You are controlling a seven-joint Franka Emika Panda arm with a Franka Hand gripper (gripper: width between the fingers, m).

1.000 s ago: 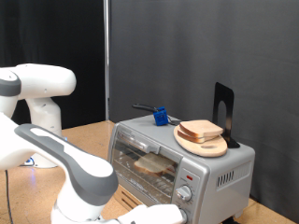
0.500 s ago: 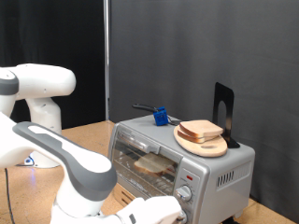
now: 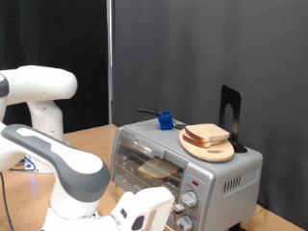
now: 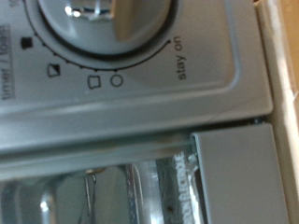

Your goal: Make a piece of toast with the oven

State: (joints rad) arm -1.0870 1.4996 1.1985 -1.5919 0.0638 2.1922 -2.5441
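At the exterior view's bottom, the white arm's claw (image 3: 166,214) has come up slightly since a second ago; it now sits right at the knob column of the boxy silver-grey toaster oven (image 3: 226,173). Can't tell if the claw's fingers are apart or together. Wrist view is filled by a round grey dial (image 4: 98,23) with "stay on" lettering and mode symbols, and the glass door's edge below.

Oven, plate and slices unmoved. Oven's long axis runs left-right, glass front facing near-left. One pale, tan-crusted square bread slice (image 3: 159,170) lies flat inside on the rack; two similar slices lie stacked on a round wooden plate (image 3: 211,149) on the oven's roof.

Wooden bench (image 3: 82,139), black curtain backdrop (image 3: 202,48).
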